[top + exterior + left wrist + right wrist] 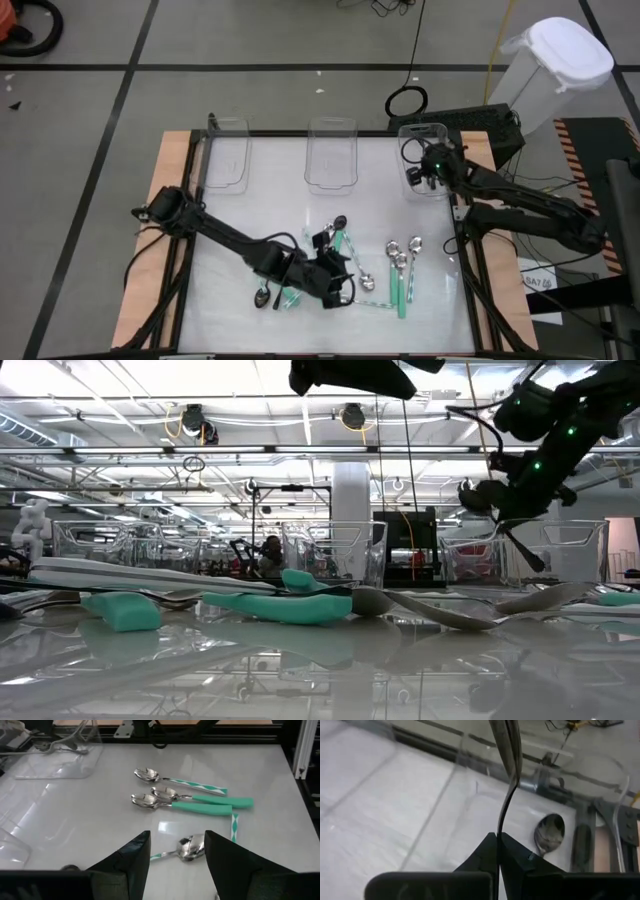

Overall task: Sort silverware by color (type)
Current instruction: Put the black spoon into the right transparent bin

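Shiny spoons with teal handles (pixel 202 807) lie in a cluster on the glossy white table (pixel 240 215), one silver spoon (pixel 191 847) partly hidden between the left gripper (pixel 175 852)'s half-open, empty fingers. The right gripper (pixel 499 845) is pinched shut on a thin dark spoon (pixel 507 760), its far end cut off from sight. It hangs over the clear plastic bin (pixel 425 160) at the table's far right, where another dark spoon (pixel 549 832) lies.

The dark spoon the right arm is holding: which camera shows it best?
The right wrist view: the dark spoon stands edge-on, pinched in the shut right pincer above a clear bin. The low view shows only a thin dark sliver of it. The high view hides it under the arm; the left wrist view misses it.
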